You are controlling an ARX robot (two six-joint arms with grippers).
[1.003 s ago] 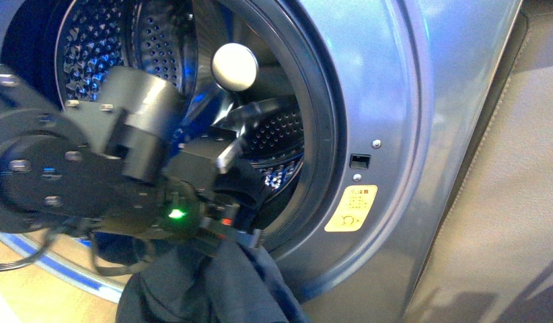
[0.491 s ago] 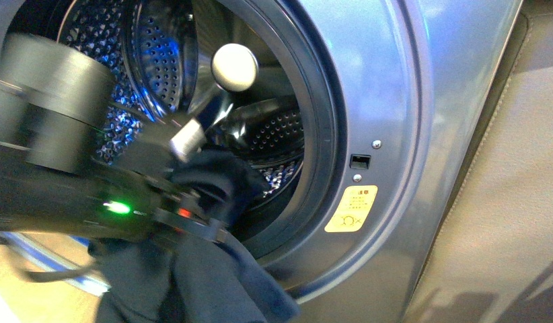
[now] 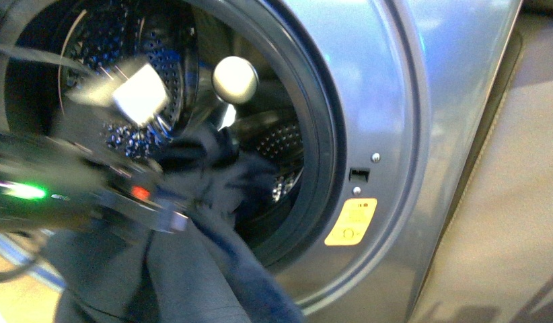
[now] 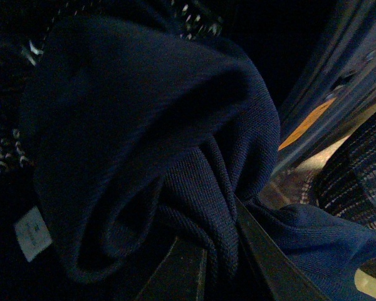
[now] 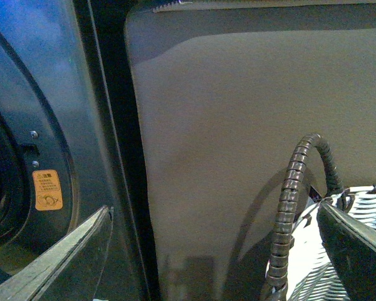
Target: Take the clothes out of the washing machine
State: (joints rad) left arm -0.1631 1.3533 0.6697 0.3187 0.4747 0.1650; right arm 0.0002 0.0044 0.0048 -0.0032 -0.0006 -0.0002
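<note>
Front view: clothes point(image 3: 206, 202), one navy garment, lie across the lower lip of the porthole at centre frame. One bunch sits just inside the opening; the rest hangs outside, down to the lower edge of the frame. Left wrist view shows the fabric point(image 4: 144, 125) bunched close to the lens, a white label point(image 4: 32, 233) on it, and a fold running between the fingers of the left pincer point(image 4: 216, 244), which is clamped on it. The left arm point(image 3: 58, 195) shows as a blur at left of the front frame.

Right pincer point(image 5: 213, 210) is spread wide, holds nothing, and stands well apart from the porthole.

Progress, as judged: extraction is past halfway. The garment is gripped and mostly clear of the drum point(image 3: 159, 54). Remaining: free the last bunch from the rim and carry it to the basket point(image 5: 338, 276), which is nearby.

Washer point(image 3: 395, 101): grey front, yellow sticker point(image 3: 351, 222) to the right of the porthole. No other garment is visible in the part of the drum on show.

Surroundings: a strip of pale floor point(image 3: 11, 296) at lower left; a beige panel point(image 5: 250, 125) beside the washer.
</note>
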